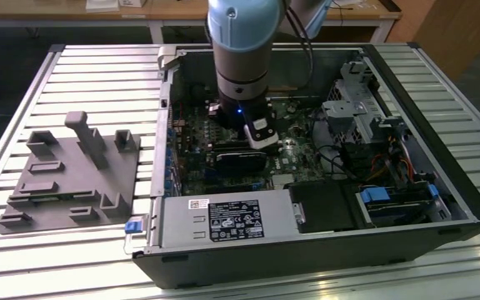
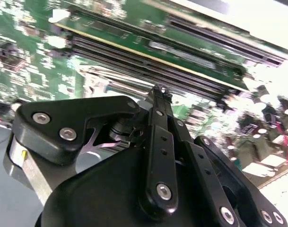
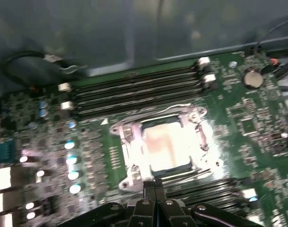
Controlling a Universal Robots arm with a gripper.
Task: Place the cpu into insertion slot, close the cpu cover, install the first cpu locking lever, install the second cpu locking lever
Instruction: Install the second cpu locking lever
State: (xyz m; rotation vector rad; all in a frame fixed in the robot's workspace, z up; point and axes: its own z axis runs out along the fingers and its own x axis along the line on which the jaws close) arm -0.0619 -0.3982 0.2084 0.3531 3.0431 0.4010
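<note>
In the first wrist view the cpu (image 3: pixel 165 145), a pale silvery-tan square, lies in the insertion slot (image 3: pixel 129 156) on the green board. The silvery cpu cover (image 3: pixel 196 137) frames it and lies flat around the chip. One thin wire locking lever (image 3: pixel 174 106) runs along one side of the socket, and another locking lever (image 3: pixel 186 173) runs along the opposite side. My gripper (image 3: pixel 155 189) hovers just beside the socket with its black fingers pressed together and nothing between them. In the exterior view the gripper (image 1: pixel 260 145) reaches down into the open computer case. The fingertips (image 2: pixel 158 91) meet over the board.
Long black memory slots (image 3: pixel 134 92) run beside the socket. A flat memory module (image 1: pixel 240 161) sits just below the gripper. The case walls (image 1: pixel 440 187), power supply (image 1: pixel 223 220) and drive cage (image 1: pixel 352 106) close the space in. A grey fixture plate (image 1: pixel 73 181) lies outside on the slatted table.
</note>
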